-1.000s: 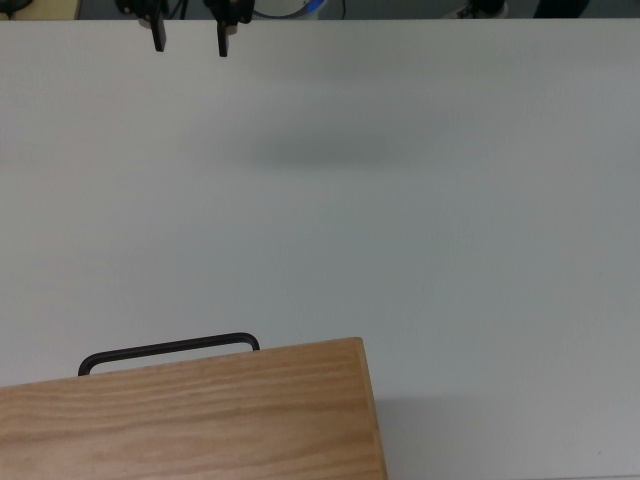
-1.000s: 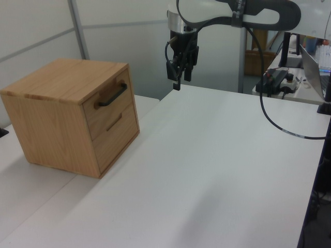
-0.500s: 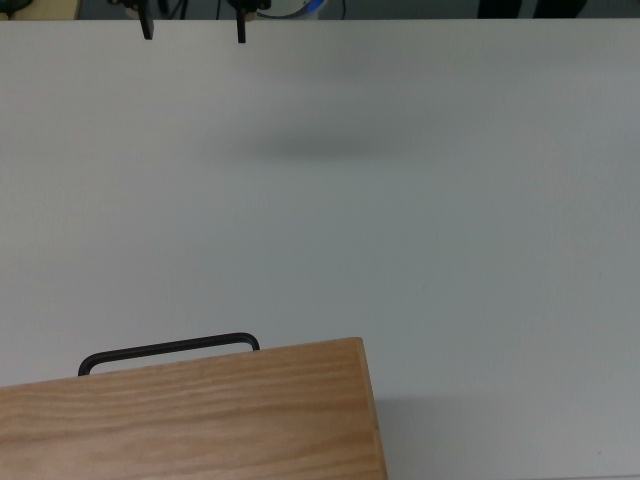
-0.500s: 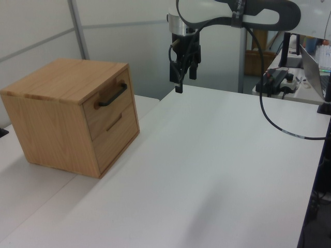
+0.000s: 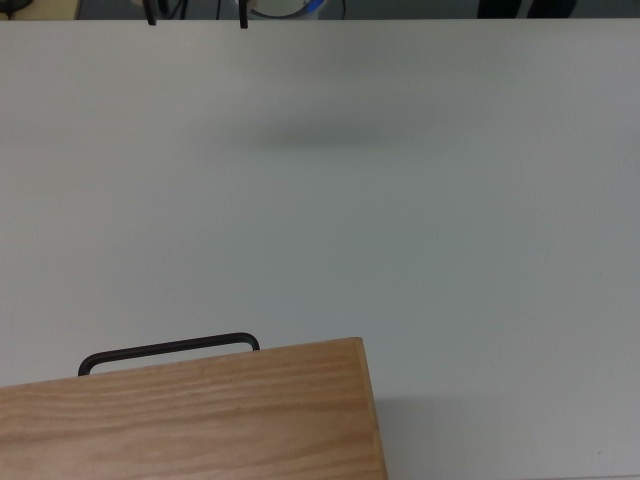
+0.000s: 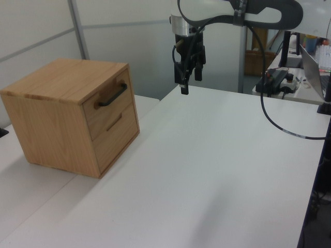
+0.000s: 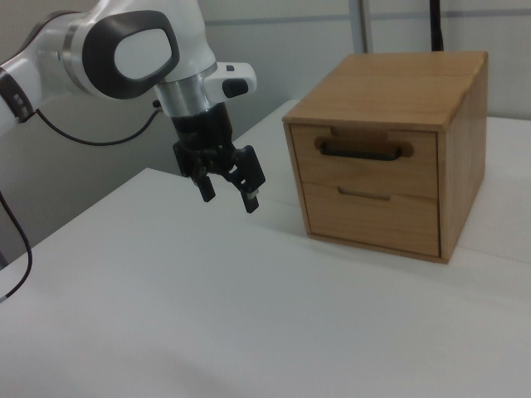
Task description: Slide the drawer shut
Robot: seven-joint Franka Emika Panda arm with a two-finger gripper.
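Note:
The drawer [image 7: 365,162] is the upper one in the oak cabinet [image 6: 62,82], and its front panel sits flush with the cabinet's front. Its black wire handle [image 7: 365,151] also shows in the left view [image 6: 113,95] and pokes out past the cabinet top in the top view [image 5: 170,349]. My gripper [image 7: 228,196] hangs open above the white table, well away from the cabinet, holding nothing. In the left view the gripper [image 6: 190,82] is to the right of the cabinet. Only its fingertips show at the top view's upper edge [image 5: 196,12].
A second, lower drawer [image 7: 371,217] with a slot grip sits under the first. The white table [image 6: 207,165] spreads wide in front of the cabinet. Cables and equipment [image 6: 276,77] lie beyond the table's far edge.
The gripper has drifted away from the cabinet, sliding rightward in the left view and toward the top view's upper edge, its fingers spreading wider. The drawer and cabinet have not moved.

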